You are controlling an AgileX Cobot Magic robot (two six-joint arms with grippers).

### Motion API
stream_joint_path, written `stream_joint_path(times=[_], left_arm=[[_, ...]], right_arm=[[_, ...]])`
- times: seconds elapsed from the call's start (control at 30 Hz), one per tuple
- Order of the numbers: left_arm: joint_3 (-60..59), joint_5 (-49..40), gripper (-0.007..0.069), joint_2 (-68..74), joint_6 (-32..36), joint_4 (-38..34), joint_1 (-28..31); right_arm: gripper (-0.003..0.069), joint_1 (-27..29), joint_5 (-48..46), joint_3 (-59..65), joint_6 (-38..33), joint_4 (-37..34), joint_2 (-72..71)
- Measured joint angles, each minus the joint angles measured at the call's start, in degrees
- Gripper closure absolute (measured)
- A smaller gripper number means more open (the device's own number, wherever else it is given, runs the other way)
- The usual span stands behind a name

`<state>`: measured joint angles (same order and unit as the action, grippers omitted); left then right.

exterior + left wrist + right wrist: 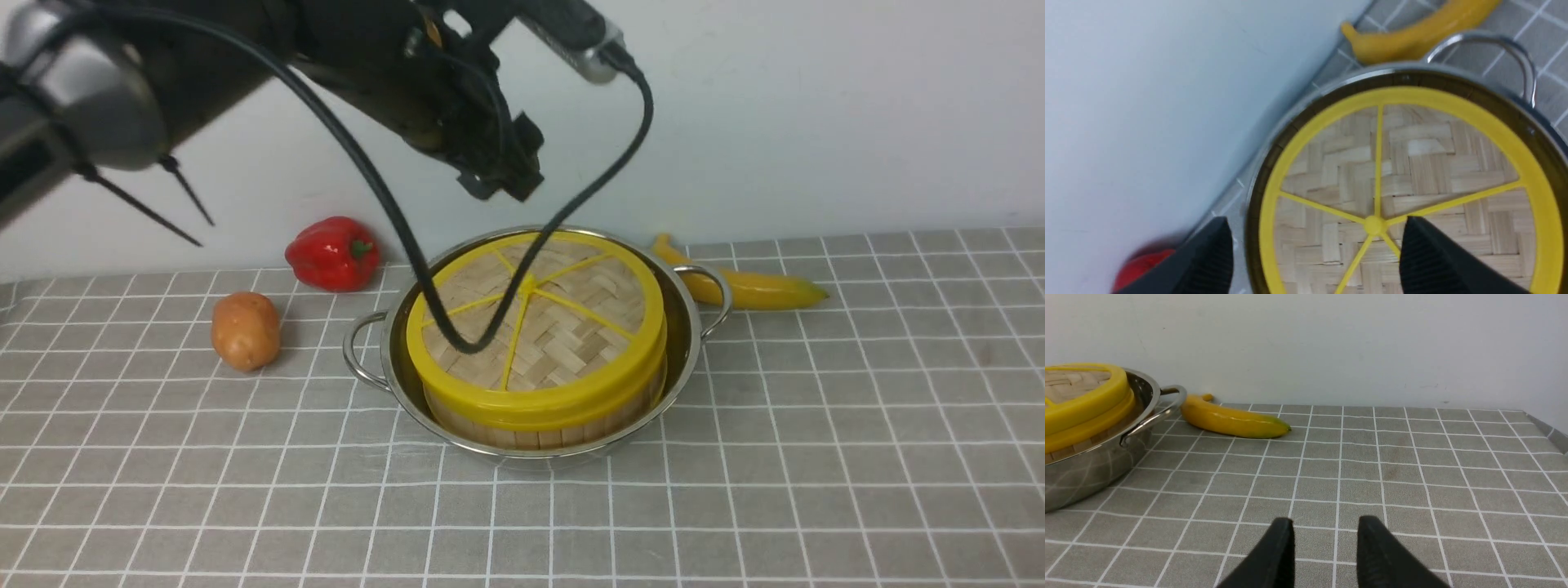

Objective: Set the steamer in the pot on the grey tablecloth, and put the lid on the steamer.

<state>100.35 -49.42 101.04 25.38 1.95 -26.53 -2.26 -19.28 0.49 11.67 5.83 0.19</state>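
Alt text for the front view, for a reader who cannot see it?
A lid sits on a steamer inside a pot on a grey tablecloth, the left gripper open above it. A pepper, potato and banana lie nearby.

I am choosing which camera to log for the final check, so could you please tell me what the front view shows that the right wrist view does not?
Only the front view shows the red pepper, the potato, the left claw open above the lid, and the whole pot. Only the right wrist view shows the right claw, empty, above bare grey tablecloth. Both show the banana, the lid on the steamer and the pot on the cloth.
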Motion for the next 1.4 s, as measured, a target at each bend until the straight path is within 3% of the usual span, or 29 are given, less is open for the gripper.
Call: stream_joint_path(times=[0.5, 0.6, 0.83, 0.9, 0.97, 1.4], left_arm=[[0.0, -0.05, 0.0124, -10.81, -1.95, -0.03, 0.0], [0.0, -0.3, 0.0162, -11.34, -3.0, -0.03, 0.0], [-0.06, -5.08, 0.0468, -13.09, -4.56, -0.07, 0.0], [-0.06, -6.73, 0.0591, -13.65, -4.92, -0.51, 0.0], [-0.06, -7.25, 0.0637, -13.97, -4.97, -1.13, 0.0], [-0.06, -7.18, 0.0646, -14.4, -5.26, -9.34, 0.0]], right_arm=[[0.0416, 0.0, 0.0, 0.0, 0.0, 0.0, 0.0], [0.0416, 0.0, 0.0, 0.0, 0.0, 0.0, 0.0], [0.0416, 0.0, 0.0, 0.0, 0.0, 0.0, 0.0], [0.0416, 0.0, 0.0, 0.0, 0.0, 0.0, 0.0], [0.0416, 0.0, 0.0, 0.0, 0.0, 0.0, 0.0], [0.0416, 0.0, 0.0, 0.0, 0.0, 0.0, 0.0]])
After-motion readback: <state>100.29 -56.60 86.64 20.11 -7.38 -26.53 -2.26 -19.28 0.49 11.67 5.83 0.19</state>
